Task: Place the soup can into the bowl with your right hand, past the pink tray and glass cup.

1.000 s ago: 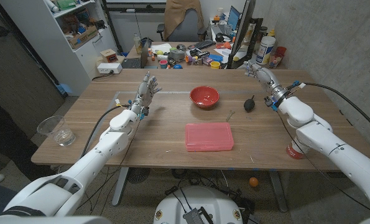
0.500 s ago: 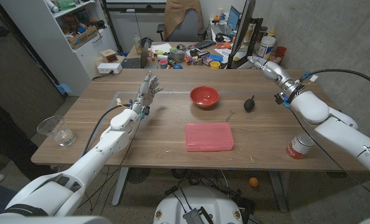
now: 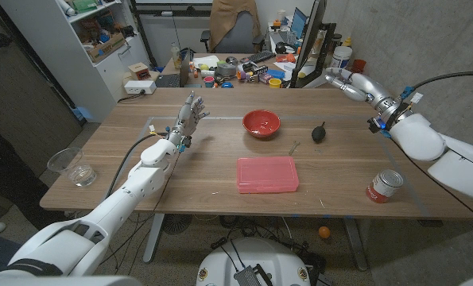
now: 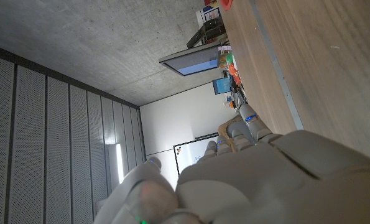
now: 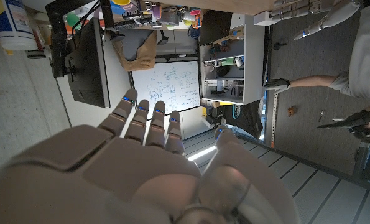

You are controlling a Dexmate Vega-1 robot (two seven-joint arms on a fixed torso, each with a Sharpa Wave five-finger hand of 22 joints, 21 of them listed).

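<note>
The soup can (image 3: pixel 385 186), red and white, stands upright near the table's front right corner. A red bowl (image 3: pixel 261 123) sits at the far middle, and the flat pink tray (image 3: pixel 267 174) lies in front of it. The glass cup (image 3: pixel 83 174) stands at the front left edge. My right hand (image 3: pixel 349 82) hangs over the table's far right corner, well beyond the can, with fingers apart and nothing in it; the right wrist view shows its palm (image 5: pixel 153 168) and spread fingers. My left hand (image 3: pixel 188 116) stands raised left of the bowl, fingers apart and empty, also seen from the palm side.
A small black object (image 3: pixel 319 132) lies right of the bowl, between it and my right arm. Clutter, a monitor and shelves stand behind the table. A person (image 5: pixel 359 62) shows in the right wrist view.
My right arm has swung out to the right and farther back, uncovering the soup can it was hiding. The left arm and the objects have stayed still.
</note>
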